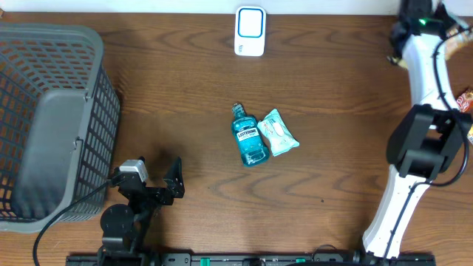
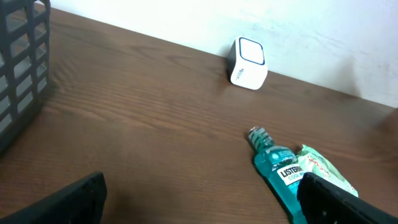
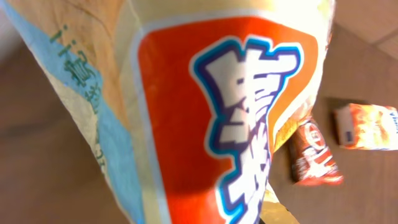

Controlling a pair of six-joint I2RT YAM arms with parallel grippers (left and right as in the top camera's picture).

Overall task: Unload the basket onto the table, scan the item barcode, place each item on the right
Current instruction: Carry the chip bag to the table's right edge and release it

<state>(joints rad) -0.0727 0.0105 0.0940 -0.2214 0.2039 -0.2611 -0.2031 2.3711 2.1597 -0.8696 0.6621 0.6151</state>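
A white scanner (image 1: 250, 31) with a blue face stands at the far middle of the table, also in the left wrist view (image 2: 249, 62). A teal mouthwash bottle (image 1: 250, 138) lies mid-table beside a green-white packet (image 1: 280, 133). From the left wrist, the bottle (image 2: 281, 171) and packet (image 2: 323, 169) lie ahead to the right. My left gripper (image 1: 154, 176) rests open and empty near the front left. My right arm (image 1: 425, 66) reaches to the far right corner. An orange, red and blue snack bag (image 3: 205, 112) fills the right wrist view, hiding that gripper's fingers, which are shut on it.
A dark grey mesh basket (image 1: 44, 118) takes up the left side. Small orange snack packs (image 3: 314, 158) lie on the brown surface behind the held bag, and one (image 1: 464, 100) shows at the right edge from overhead.
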